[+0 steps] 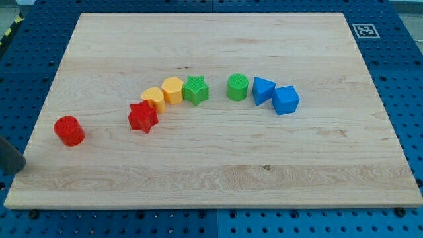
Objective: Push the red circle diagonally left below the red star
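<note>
The red circle (69, 130) stands near the board's left edge. The red star (143, 117) lies to its right and slightly higher in the view. A dark rod enters from the view's left edge; my tip (20, 163) is to the lower left of the red circle, apart from it, near the board's left edge.
An arc of blocks runs right from the red star: two yellow blocks (153, 98) (173, 89), a green star (195, 90), a green circle (238, 86), and two blue blocks (263, 90) (285, 100). The wooden board (218, 172) lies on a blue pegboard table.
</note>
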You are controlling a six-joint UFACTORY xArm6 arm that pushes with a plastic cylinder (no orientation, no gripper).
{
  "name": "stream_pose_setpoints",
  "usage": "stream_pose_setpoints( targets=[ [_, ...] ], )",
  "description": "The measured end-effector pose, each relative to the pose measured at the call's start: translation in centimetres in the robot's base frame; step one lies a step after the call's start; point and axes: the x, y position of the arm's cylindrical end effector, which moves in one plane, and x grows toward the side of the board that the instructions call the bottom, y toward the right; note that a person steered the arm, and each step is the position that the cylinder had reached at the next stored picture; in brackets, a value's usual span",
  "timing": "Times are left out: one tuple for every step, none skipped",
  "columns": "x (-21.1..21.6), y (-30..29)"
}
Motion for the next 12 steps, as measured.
stream_pose_setpoints(
  targets=[
    [-4.1,0.7],
    [-7.0,1.2],
    [-7.2,1.2],
    [-7.1,2.7],
    [-6.3,4.6],
    [-4.4,6.0],
    [-3.8,6.5],
    [-3.8,6.5],
    [-4.1,6.2],
    [-4.1,6.3],
    [-4.1,7.1],
    [-3.1,8.7]
  ],
)
